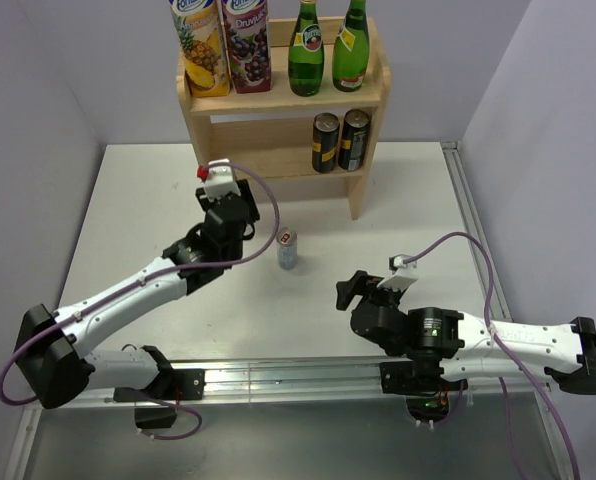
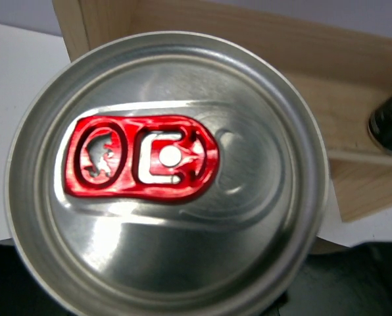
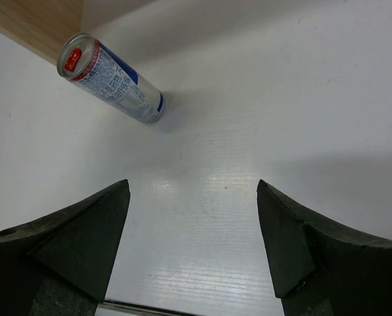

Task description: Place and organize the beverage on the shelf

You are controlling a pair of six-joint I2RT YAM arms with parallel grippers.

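While juice cartons (image 1: 200, 50), green bottles (image 1: 306, 50) and two dark cans (image 1: 326, 143) occupy the shelf (image 1: 268, 107) at upper centre, one slim can (image 1: 288, 248) stands unshelved mid-frame. Right gripper (image 3: 193, 230): fingers spread, empty. A second can (image 2: 170, 197) fills the left wrist view, and the left gripper (image 1: 226, 208) grips it.

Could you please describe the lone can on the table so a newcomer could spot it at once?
Start at the wooden shelf at the far end of the table. On the tabletop in front of it, a slim can stands upright alone. Unlike the dark cans on the lower tier, it is silver and blue with a red tab.
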